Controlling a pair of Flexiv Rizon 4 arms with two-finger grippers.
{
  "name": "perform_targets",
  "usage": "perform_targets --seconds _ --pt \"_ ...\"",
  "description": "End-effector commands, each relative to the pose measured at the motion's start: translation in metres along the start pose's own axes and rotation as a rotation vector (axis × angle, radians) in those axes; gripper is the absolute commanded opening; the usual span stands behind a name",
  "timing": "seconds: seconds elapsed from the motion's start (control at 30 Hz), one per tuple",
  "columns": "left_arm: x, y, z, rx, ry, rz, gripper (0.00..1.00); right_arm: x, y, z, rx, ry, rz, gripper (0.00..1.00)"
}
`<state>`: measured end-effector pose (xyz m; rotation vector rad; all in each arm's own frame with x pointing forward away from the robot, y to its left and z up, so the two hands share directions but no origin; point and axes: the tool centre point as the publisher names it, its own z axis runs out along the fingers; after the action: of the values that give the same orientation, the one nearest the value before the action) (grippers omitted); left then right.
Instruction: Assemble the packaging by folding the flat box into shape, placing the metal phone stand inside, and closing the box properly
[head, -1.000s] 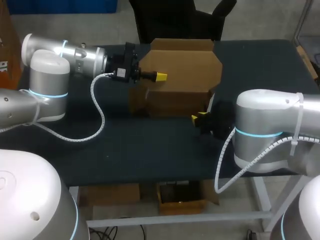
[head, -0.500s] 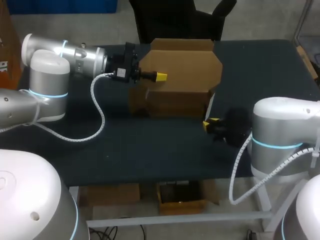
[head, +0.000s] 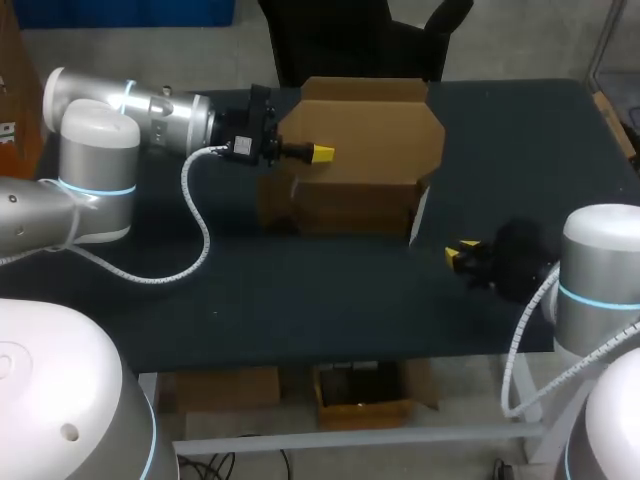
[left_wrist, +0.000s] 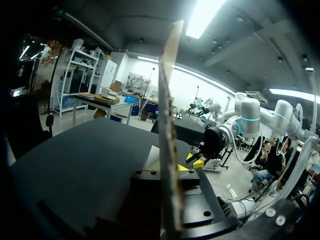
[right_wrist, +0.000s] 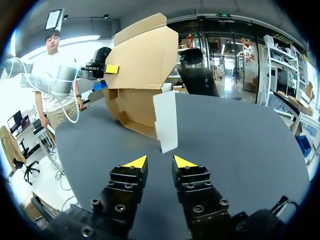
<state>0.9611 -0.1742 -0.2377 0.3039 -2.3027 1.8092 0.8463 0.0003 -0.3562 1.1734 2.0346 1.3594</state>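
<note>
Partly behind the box flap (head: 375, 135), left tool (head: 320, 153) clenched on it; right tool (right_wrist: 160, 161) released, well apart.

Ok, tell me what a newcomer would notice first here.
The brown cardboard box stands half-folded at the table's far middle, with its big lid flap upright. The left gripper comes in from the left and pinches that flap's edge between its fingers. The right gripper hovers open and empty over the dark table, to the box's near right.

A dark, matte table (head: 300, 300) — flat top, pale metal legs beneath.
</note>
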Motion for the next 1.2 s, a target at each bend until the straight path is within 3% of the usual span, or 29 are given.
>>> perform_targets --seconds 0.03,0.33,0.63,0.73,1.2 --pt "-0.001 0.002 0.001 -0.002 0.001 0.0 0.0 -0.013 0.002 -0.001 0.03 0.099 -0.027 0.3" --pt "-0.001 0.002 0.001 -0.002 0.001 0.0 0.0 -0.035 0.006 0.008 0.064 0.147 -0.094 0.3" --pt "-0.001 0.002 0.001 -0.002 0.001 0.0 0.0 -0.052 0.008 0.027 0.125 0.256 -0.185 0.34" --pt "-0.001 0.002 0.001 -0.002 0.001 0.0 0.0 -0.056 0.01 0.035 0.145 0.292 -0.224 0.41" --pt "-0.001 0.002 0.001 -0.002 0.001 0.0 0.0 -0.058 0.023 0.072 0.166 0.426 -0.345 0.37"
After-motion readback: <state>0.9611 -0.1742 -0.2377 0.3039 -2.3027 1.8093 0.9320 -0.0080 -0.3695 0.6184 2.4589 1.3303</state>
